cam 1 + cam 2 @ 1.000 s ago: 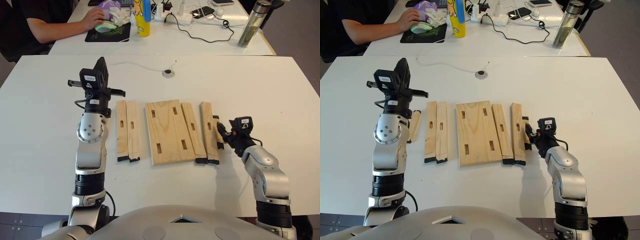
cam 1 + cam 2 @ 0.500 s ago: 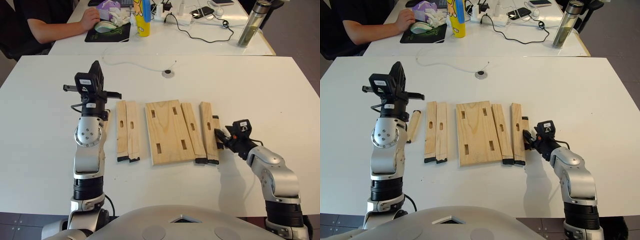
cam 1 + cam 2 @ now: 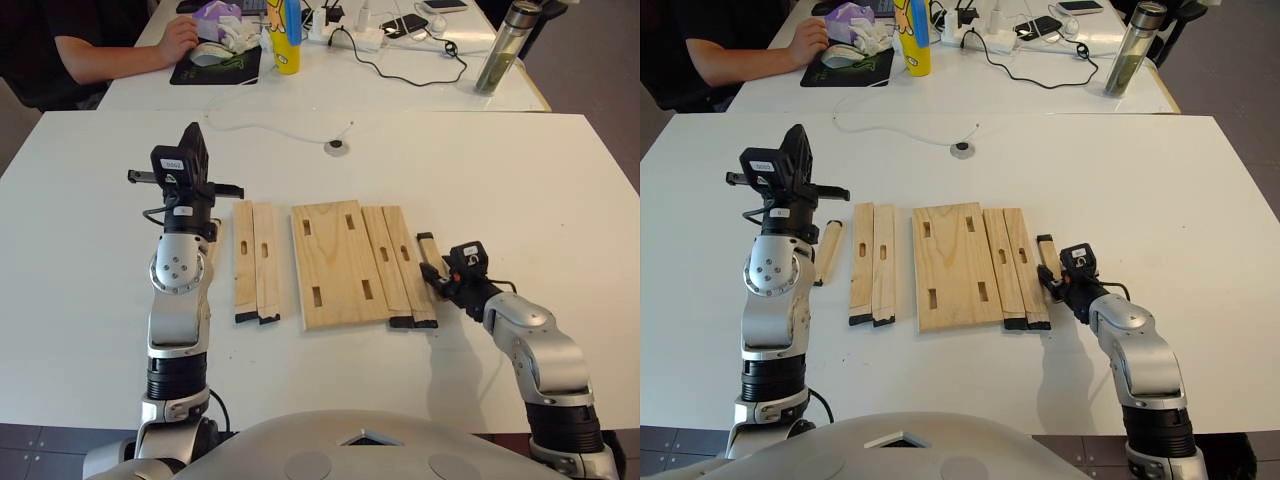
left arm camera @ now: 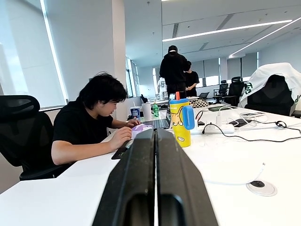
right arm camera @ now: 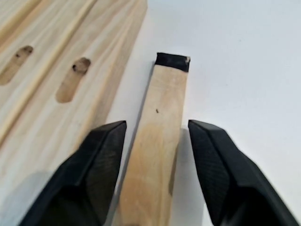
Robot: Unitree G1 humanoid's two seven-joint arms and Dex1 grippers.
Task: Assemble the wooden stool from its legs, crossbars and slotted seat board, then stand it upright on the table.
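Right wrist close-up: right gripper [image 5: 156,126] spread astride narrow black-tipped wooden crossbar [image 5: 167,94]; left gripper [image 4: 155,136], upper left overhead, pressed together.

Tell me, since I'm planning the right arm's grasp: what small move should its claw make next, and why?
Probably shut the right claw on the crossbar. It is open and straddles that narrow bar, which lies flat on the table beside the slotted leg, so a grasp looks lined up.
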